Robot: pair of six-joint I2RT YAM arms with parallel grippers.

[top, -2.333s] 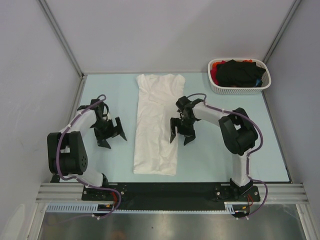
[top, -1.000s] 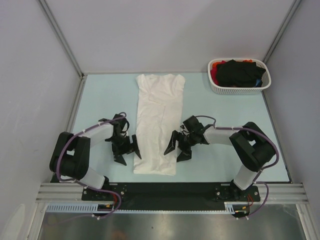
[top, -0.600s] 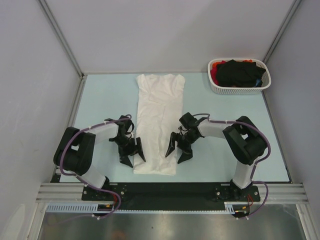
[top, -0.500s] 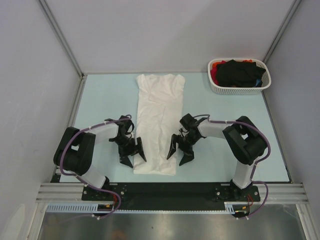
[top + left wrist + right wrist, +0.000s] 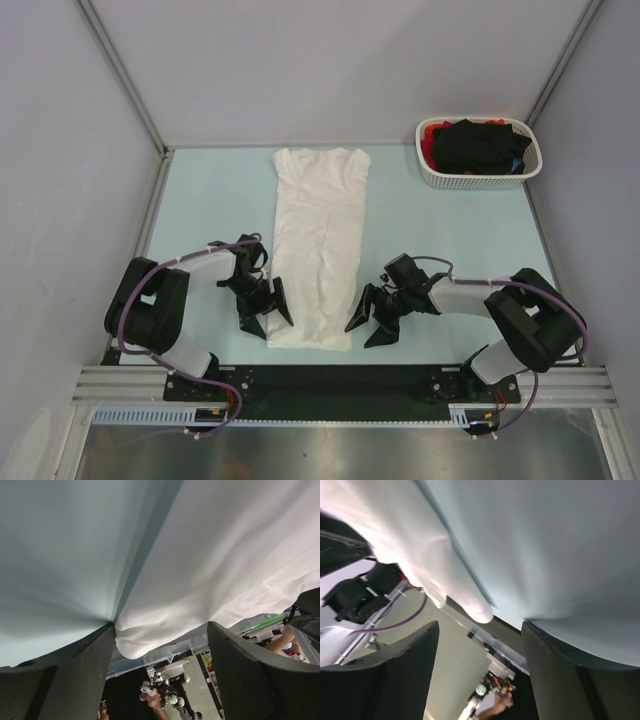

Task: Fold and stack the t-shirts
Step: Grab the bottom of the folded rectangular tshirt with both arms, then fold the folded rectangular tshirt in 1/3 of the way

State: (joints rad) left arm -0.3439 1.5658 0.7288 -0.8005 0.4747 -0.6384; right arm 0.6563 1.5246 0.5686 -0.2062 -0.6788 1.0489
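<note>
Top external: white t-shirt, folded lengthwise, flat on tabletop.
Near corners flanked by left gripper and right gripper, jaws wide apart, gripping nothing.

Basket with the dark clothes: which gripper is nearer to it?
Right. The right gripper sits on the same side of the white t-shirt as the basket, though well short of it; the left gripper is across the shirt, farther off.
</note>
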